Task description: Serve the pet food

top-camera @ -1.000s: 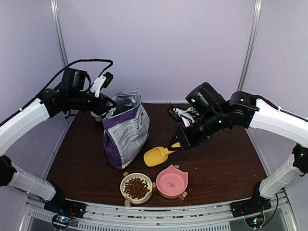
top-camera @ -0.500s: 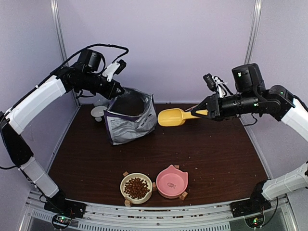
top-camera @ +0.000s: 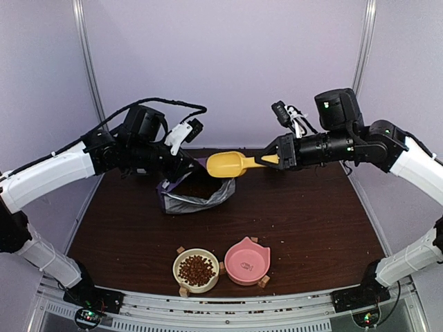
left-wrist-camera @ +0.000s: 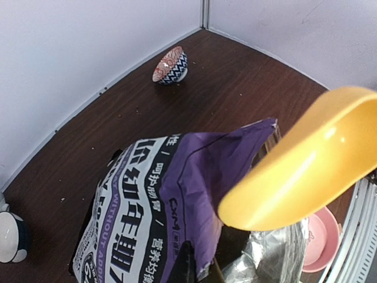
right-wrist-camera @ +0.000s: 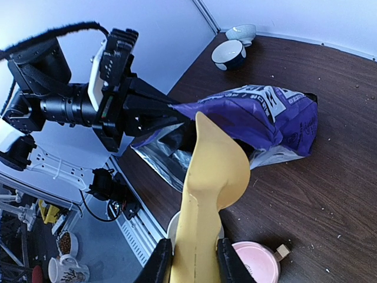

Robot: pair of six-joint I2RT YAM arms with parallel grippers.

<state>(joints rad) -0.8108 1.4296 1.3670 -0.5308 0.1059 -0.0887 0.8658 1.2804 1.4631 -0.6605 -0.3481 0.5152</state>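
A purple pet food bag [top-camera: 197, 192] lies tilted on the brown table, its foil mouth open toward the front. My left gripper [top-camera: 183, 169] is shut on the bag's top edge [left-wrist-camera: 203, 236], its dark fingers [left-wrist-camera: 187, 262] pinching the purple film. The yellow scoop [top-camera: 227, 164] hovers at the bag's mouth with my right gripper [top-camera: 271, 159] shut on its handle [right-wrist-camera: 197, 236]. Nothing shows in the scoop's bowl from above. Brown pet food kibble [top-camera: 196, 270] fills the cream bowl. The bag's inside looks dark.
The cream bowl [top-camera: 178, 274] and an empty pink bowl [top-camera: 246, 261] stand side by side near the front edge. Small patterned bowls [right-wrist-camera: 229, 54] [left-wrist-camera: 171, 63] sit at the back left corner. Purple walls close in the table behind and at both sides.
The bag went from standing upright to lifted, then tipped down with its mouth open. The scoop rose from beside the bowls and swung left to the bag's mouth.
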